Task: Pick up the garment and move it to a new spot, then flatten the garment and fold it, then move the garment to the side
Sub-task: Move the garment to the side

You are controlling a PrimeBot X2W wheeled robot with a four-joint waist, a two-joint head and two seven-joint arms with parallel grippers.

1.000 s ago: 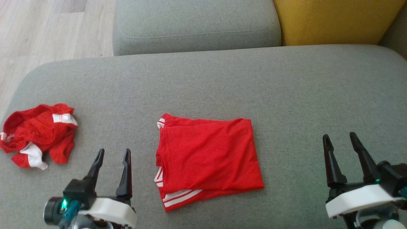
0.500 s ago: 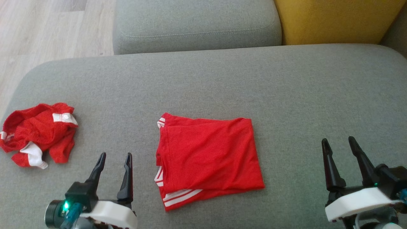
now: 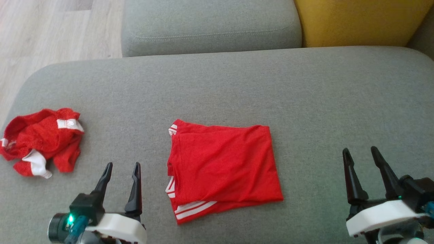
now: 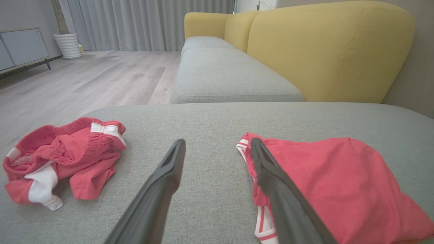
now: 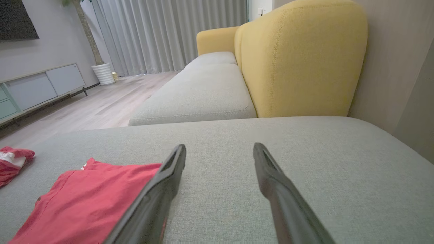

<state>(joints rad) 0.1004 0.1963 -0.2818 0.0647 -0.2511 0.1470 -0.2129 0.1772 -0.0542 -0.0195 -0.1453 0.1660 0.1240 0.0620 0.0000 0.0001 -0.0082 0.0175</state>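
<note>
Both pairs of fingers sit a little lower in the head view than a second ago. Both garments lie as before; the slight shift of the whole picture is the camera's.

Findings, in order of size:

1. Wide grey fabric seat cushion (image 3: 305,101) carries everything noted below. Behind it stand a second grey cushion (image 3: 210,27) and a yellow upholstered backrest (image 3: 356,23).
2. Folded red garment with white stripes (image 3: 223,166) lies flat at the middle of the wide cushion as a rough rectangle, with the striped edges showing at its left and lower-left sides. Nothing touches it.
3. Crumpled red garment with white trim (image 3: 40,142) lies bunched near the cushion's left edge, well apart from the folded one.
4. Left fingers (image 3: 135,188) are spread wide and hold nothing. They point up between the two garments, just left of the folded one.
5. Right fingers (image 3: 352,179) are likewise spread wide and empty, over bare cushion well to the right of the folded garment.
</note>
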